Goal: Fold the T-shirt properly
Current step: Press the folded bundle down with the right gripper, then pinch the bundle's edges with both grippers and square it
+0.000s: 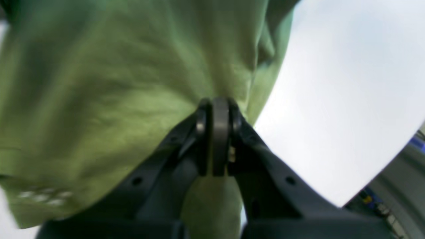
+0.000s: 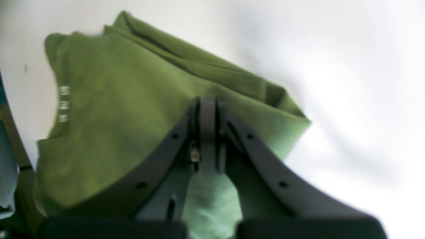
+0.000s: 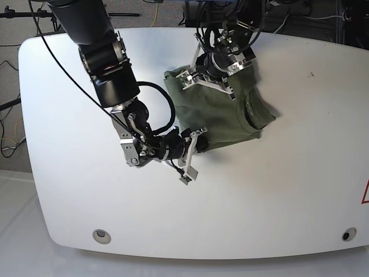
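Lying partly folded on the white bench (image 3: 300, 173), the olive-green T-shirt (image 3: 225, 115) sits in the upper middle of the surface as the base view shows it, bunched into several layers with one rounded lobe reaching toward that view's right.

Left pincer (image 3: 210, 78): positioned at the far edge of the garment, on the base view's right-hand arm. The left wrist view shows its two dark fingers drawn tight together at the tips (image 1: 215, 104), with green fabric pinched between them and more cloth visible below, between the finger bases. The fabric rises in a gathered fold straight from the tips, and a row of small pale marks (image 1: 43, 196) shows on the cloth at lower left.

Right pincer (image 3: 193, 153): positioned at the near-left edge of the garment, on the base view's left-hand arm. The right wrist view shows its fingers closed together at the tips (image 2: 206, 103), lying over the shirt's top layer; cloth also shows between the finger bases. That view is blurred, and whether fabric is truly clamped cannot be told.

Stacked folded edges run along the shirt's far side in the right wrist view, ending at a corner (image 2: 302, 121) on bare bench.
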### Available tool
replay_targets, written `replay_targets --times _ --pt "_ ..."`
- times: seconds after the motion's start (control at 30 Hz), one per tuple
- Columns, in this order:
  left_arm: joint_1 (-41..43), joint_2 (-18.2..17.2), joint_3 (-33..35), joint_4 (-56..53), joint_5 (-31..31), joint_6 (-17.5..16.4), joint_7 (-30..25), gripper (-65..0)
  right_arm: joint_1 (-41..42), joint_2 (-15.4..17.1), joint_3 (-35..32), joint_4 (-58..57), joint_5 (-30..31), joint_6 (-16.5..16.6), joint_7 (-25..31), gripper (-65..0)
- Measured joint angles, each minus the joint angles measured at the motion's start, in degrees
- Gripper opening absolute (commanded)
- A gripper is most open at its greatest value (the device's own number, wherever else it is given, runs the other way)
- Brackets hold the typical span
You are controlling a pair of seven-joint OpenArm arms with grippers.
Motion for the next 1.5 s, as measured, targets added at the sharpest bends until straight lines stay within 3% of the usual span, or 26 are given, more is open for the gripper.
replay_targets --times 0.23,0.53,0.9,1.27,1.5 --pt "-0.61 -1.29 -6.27 -5.6 -2.8 -0.42 -11.13 -65.0 -0.17 0.87 0.11 -1.14 -0.02 -0.02 0.46 -65.0" --pt "-1.62 -3.15 -10.84 -10.88 -6.25 -0.85 -22.56 -65.0 -4.09 5.4 0.33 0.7 1.62 0.33 3.02 -65.0" --pt "-6.69 -3.54 -14.05 -13.77 -6.05 -1.86 -21.22 -65.0 -8.44 7.76 0.57 4.11 3.02 0.66 5.9 -65.0" --pt "-12.07 -7.32 -14.8 -14.86 -1.4 -0.28 -16.68 -65.0 -15.47 10.71 0.63 14.12 3.26 0.17 5.81 -65.0" --pt "-15.82 -8.44 -14.6 -18.27 -1.86 -0.42 -16.52 -65.0 -21.2 11.21 2.01 20.11 3.23 0.15 5.64 -65.0"
